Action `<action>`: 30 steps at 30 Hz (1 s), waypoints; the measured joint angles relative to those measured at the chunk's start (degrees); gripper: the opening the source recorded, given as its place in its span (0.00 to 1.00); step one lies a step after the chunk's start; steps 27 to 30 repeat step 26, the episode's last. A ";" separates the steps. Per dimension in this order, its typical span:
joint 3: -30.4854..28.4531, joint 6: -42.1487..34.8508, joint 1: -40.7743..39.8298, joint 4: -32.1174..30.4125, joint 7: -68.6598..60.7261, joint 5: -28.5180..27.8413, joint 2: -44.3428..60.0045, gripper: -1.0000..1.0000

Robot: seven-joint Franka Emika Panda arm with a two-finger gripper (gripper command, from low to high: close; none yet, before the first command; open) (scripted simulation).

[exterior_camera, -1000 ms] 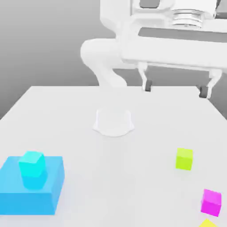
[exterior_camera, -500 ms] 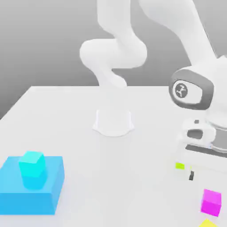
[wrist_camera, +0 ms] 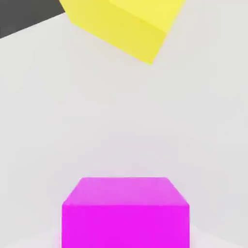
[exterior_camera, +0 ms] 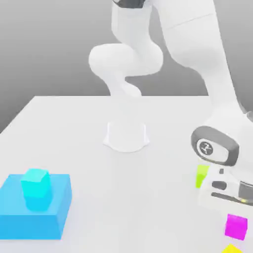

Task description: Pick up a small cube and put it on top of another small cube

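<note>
lime cube: the small lime-green cube (exterior_camera: 201, 174) sits on the white bench (exterior_camera: 74, 128) at the exterior view's right, half hidden behind the white arm's wrist (exterior_camera: 215, 146), but it's pretty surely the magenta one being picked
fingers: tucked under the hand, but they read as drawn together; whether they're actually clamped on the magenta cube I can't tell
magenta cube: small bright magenta cube (wrist_camera: 125, 210) on the bench right at the hand, between the fingers, slightly shifted
yellow cube: small yellow cube (wrist_camera: 127, 24) near the magenta one, tilted corner-on in the hand view
cyan cube: small cyan cube (exterior_camera: 36, 184) already perched on the big blue block (exterior_camera: 54, 210), near side of the bench
progress: early, I'd say. Grab stage at best; lifting, carrying and stacking all still left
</note>
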 joint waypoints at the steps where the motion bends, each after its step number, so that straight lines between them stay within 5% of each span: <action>1: 1.28 -1.39 -0.99 -0.59 -1.24 1.65 -2.03 0.00; 11: -8.48 -9.73 -17.54 -6.98 -14.95 9.53 -16.74 0.00; 18: -20.76 -16.19 -36.29 -12.32 -31.64 20.75 -31.36 0.00; 22: -22.94 -9.94 -37.94 -14.65 -35.11 22.95 -27.98 0.00; 23: -22.85 -8.32 -38.17 -15.03 -35.20 22.99 -26.74 1.00; 30: -22.85 -8.32 -38.18 -15.03 -35.20 22.99 -26.74 1.00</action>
